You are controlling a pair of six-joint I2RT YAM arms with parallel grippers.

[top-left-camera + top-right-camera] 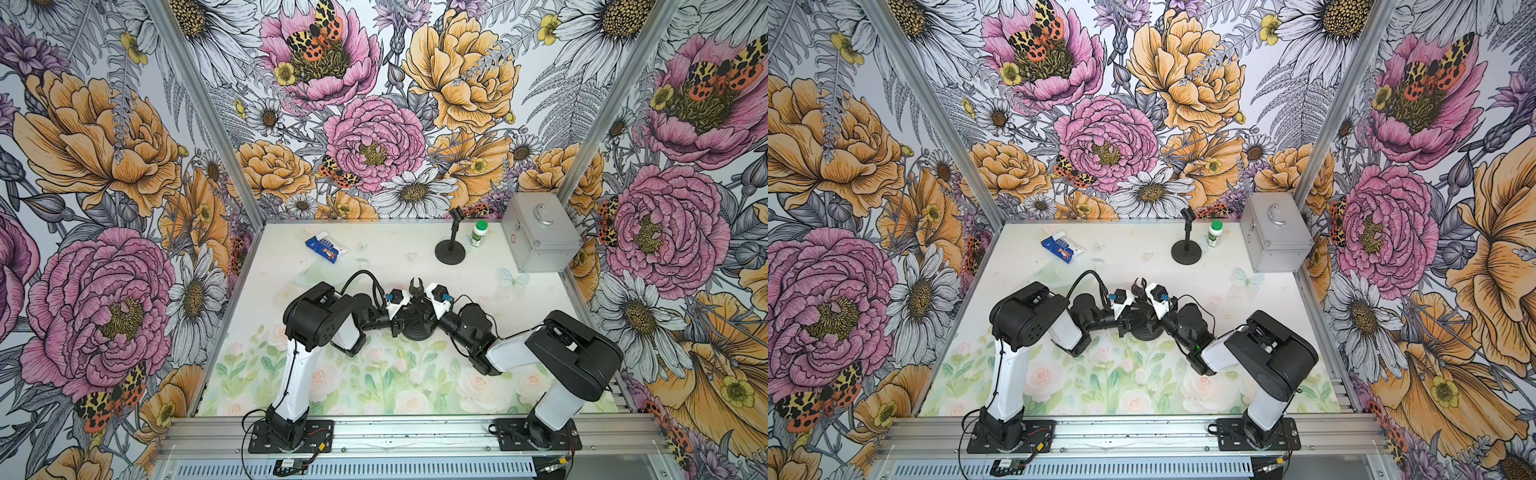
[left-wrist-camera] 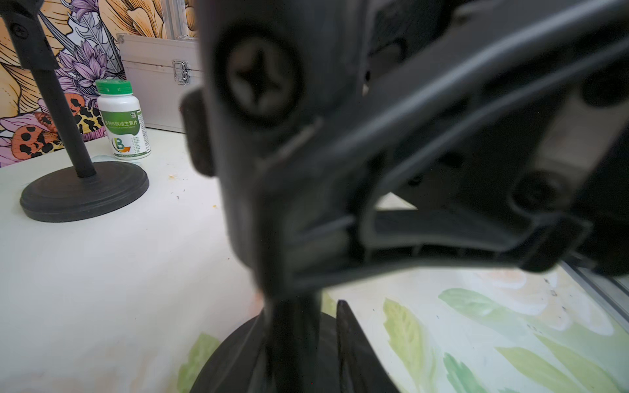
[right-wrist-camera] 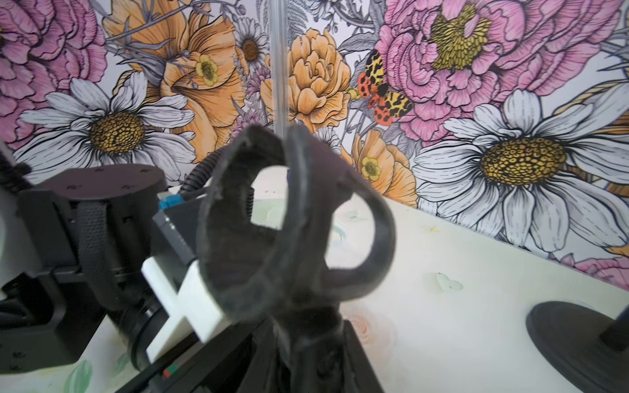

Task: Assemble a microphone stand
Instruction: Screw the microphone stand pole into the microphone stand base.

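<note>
The microphone stand [image 1: 416,287] stands upright at the middle of the table [image 1: 374,257], its round base [image 1: 417,331] flat on the floral mat and its forked clip [image 3: 306,211] on top, opening toward 12 o'clock. Both arms meet at it. The left gripper [image 1: 404,319] comes in from 9 o'clock and the right gripper [image 1: 427,316] from 3 o'clock, the left low against the stem and the right higher, just under the clip.

The right claw is clenched on the stem just under the clip, which fills the right wrist view. In the left wrist view the clip's hinge with its cross-head screw [image 2: 260,80] sits blurred right in front of the lens. The left claw is opening.

A 2nd stand [image 1: 450,251] stands at 1 o'clock. A green-capped white bottle [image 1: 478,233] sits just beside it at 3 o'clock, and a silver metal case [image 1: 540,237] lies beyond that in the far corner. A blue and white box [image 1: 326,248] lies at 11 o'clock.
</note>
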